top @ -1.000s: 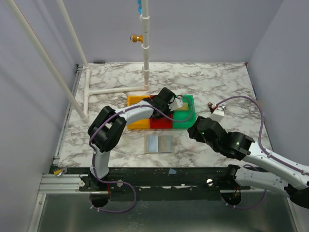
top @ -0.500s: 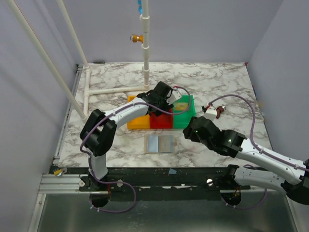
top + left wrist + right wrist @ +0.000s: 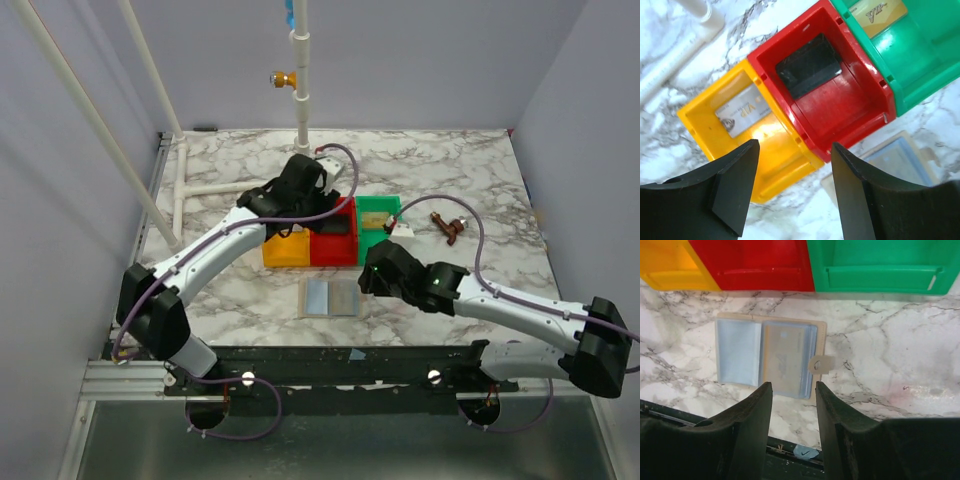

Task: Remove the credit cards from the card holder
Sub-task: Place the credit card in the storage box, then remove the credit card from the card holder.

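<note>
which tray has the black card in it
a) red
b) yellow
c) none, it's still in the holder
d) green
a: in the left wrist view the black card lies inside the red tray, while the yellow tray holds the grey card and the green tray holds the tan card.

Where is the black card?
In the left wrist view, the black card lies inside the red tray, between the yellow tray and the green tray.

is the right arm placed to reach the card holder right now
Probably yes: the right tool hangs open over the card holder, which lies spread open on the table with nothing between them.
</note>
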`<state>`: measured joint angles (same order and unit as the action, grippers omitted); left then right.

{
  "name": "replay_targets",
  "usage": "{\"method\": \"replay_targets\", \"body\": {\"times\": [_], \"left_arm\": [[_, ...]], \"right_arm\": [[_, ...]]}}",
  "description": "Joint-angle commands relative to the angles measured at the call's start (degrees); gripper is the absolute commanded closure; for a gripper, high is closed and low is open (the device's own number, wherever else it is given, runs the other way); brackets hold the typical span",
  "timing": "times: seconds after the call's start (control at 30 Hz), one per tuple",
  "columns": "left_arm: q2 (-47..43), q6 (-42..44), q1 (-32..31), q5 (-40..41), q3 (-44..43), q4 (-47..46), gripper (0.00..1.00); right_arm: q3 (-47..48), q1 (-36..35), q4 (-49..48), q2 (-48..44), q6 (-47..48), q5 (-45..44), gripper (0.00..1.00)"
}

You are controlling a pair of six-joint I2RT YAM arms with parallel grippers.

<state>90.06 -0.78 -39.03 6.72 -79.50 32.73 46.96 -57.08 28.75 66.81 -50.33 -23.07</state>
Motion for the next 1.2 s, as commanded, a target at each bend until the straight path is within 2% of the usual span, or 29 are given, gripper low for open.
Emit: {"method": "replay_targets", "body": {"times": [0.0,0.33,0.67,0.87,1.17], "left_arm": [[-8.04,-12.1,1.96,-7.54,7.66,1.52,0.38],[-19.11,-22.61,5.57,-20.65,22.65,-6.25,0.38],[-20.91,-30.64,6.99,-29.43,33.26,-17.33,0.38],[-19.66,-33.7,6.97,-31.53,36.87,-21.55,0.38],[-18.35,-34.51,6.98,-32.04,40.36,-24.32,0.38]], "right_arm": [[1.52,-2.42,-2.82,4.52,1.07,1.38,0.57],[5.62,-4.98,-4.29,15.46,2.27,0.94,0.57],[8.06,-5.12,-4.97,24.94,2.69,0.91,0.59],[8.45,-5.14,-5.64,27.91,2.71,0.5,0.59],[9.32,-5.44,-5.14,27.71,3.15,-0.19,0.59]]}}
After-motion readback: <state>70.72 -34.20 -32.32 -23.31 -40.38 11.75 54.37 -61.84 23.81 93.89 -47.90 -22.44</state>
